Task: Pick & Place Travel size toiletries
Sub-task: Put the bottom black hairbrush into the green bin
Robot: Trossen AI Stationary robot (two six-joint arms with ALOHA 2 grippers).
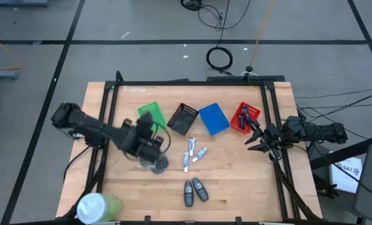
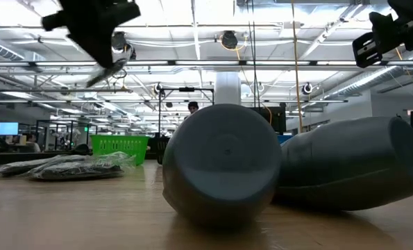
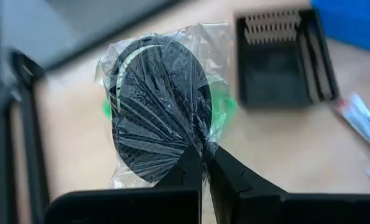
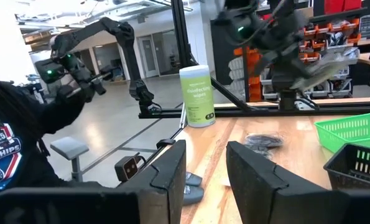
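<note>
My left gripper (image 3: pixel 204 155) is shut on a round dark bundle (image 3: pixel 157 112) in clear wrap, held near the green basket (image 1: pixel 152 114). Two more dark bundles (image 1: pixel 155 164) lie flat on the table near it. Small white-silver tubes (image 1: pixel 194 154) lie at mid-table. Two grey oval bottles (image 1: pixel 196 190) lie on their sides toward the near edge. Dark blue-purple pieces (image 1: pixel 247 112) sit in the red basket (image 1: pixel 241 123). My right gripper (image 4: pixel 206 152) is open and hangs in the air by the red basket, touching nothing. My left gripper pinches the clear wrap at the rim of the round dark bundle (image 3: pixel 200 144) between its two fingertips. The bundle is lifted clear of the table and stands out beyond the fingers, near the green basket.
A black basket (image 1: pixel 183 119) and a blue basket (image 1: pixel 213 118) stand between the green and red ones along the far side. A large white-and-green cylinder (image 1: pixel 97 207) stands at the near left corner. A person in a dark shirt (image 4: pixel 10 143) is beyond the table.
</note>
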